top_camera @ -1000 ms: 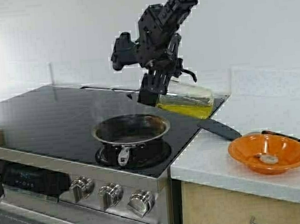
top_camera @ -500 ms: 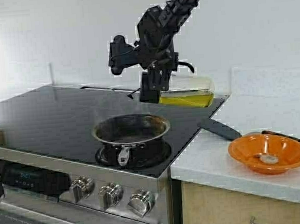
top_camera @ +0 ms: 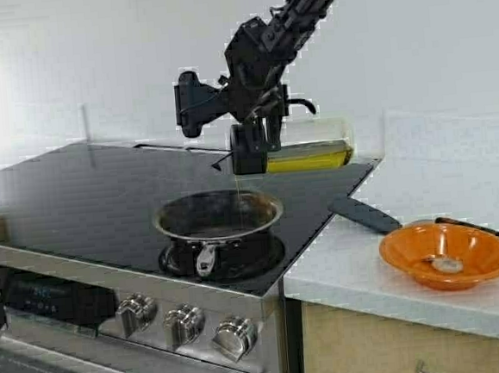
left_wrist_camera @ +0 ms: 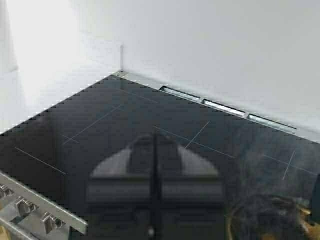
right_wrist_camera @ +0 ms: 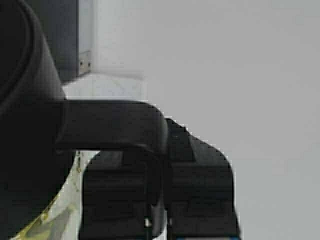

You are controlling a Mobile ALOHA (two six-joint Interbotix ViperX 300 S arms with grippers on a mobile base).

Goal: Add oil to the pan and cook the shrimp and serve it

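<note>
The small steel pan [top_camera: 218, 217] sits on the front burner of the black stovetop [top_camera: 77, 191], and its edge also shows in the left wrist view [left_wrist_camera: 270, 220]. Just above its far rim my right gripper [top_camera: 272, 120] is shut on the black handle [right_wrist_camera: 110, 125] of the glass cruet [top_camera: 311, 145]. The cruet lies about level with its lid toward the pan. Yellow-green oil [top_camera: 309, 158] pools along its lower side, and a thin stream [top_camera: 237, 186] falls into the pan. The pale shrimp [top_camera: 448, 264] lies in the orange bowl [top_camera: 410, 245]. My left gripper [left_wrist_camera: 155, 145] is shut over bare stovetop.
A black spatula [top_camera: 364, 215] lies on the white counter [top_camera: 351, 265] between stove and bowl. Stove knobs [top_camera: 184, 325] line the front edge. A light wall stands close behind the stove. Faint smoke rises off the pan.
The right arm has lifted the cruet's base, bringing it from tilted base-down to about level. A thin stream of oil now runs into the pan.
</note>
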